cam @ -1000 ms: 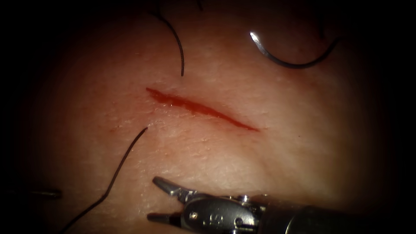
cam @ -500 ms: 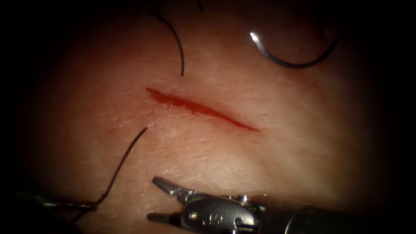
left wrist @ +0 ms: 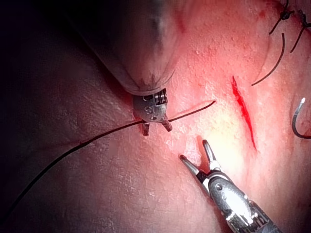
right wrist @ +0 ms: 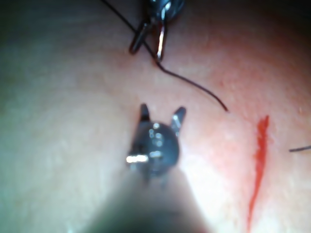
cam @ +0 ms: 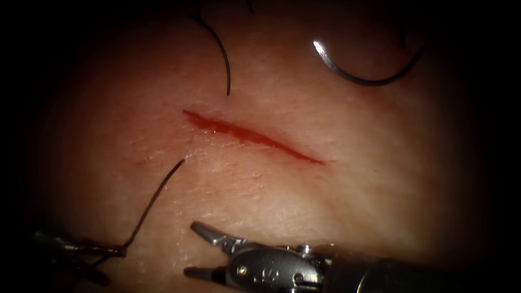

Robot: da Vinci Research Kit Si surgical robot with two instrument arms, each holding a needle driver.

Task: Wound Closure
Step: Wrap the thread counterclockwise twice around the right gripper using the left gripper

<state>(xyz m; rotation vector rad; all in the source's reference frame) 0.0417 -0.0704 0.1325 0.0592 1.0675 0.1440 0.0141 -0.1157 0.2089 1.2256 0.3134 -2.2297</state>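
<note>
Since a second ago the left tool (cam: 111,250) has slid in along the near-left edge of the endoscope view and now sits at the loose thread (cam: 154,201); the right tool (cam: 203,249) has not budged. Needle (cam: 358,73) first: it lies free on the tissue (cam: 336,206), on the far side of the cut (cam: 249,135) and toward its right end, well apart from both tools, sharp tip up and bright, not in the tissue and held by nobody. From the left wrist view the left tool's jaws are parted, straddling the thread right at their tips; whether they actually pinch it, I can't tell, and it looks more like bracketing than gripping. That strand runs from just beside the left tool up to a free end short of the cut's left end. Right tool, near side of the cut, jaws spread wide, holding nothing, with the left tool off to its left. A second cut end of thread (cam: 222,59) lies beyond the cut, apart from everything.

Risks as I read them: if the left jaws close off-centre the thread could slip out. With the needle lying unheld and far from both tools, any drag on its thread could roll it.
</note>
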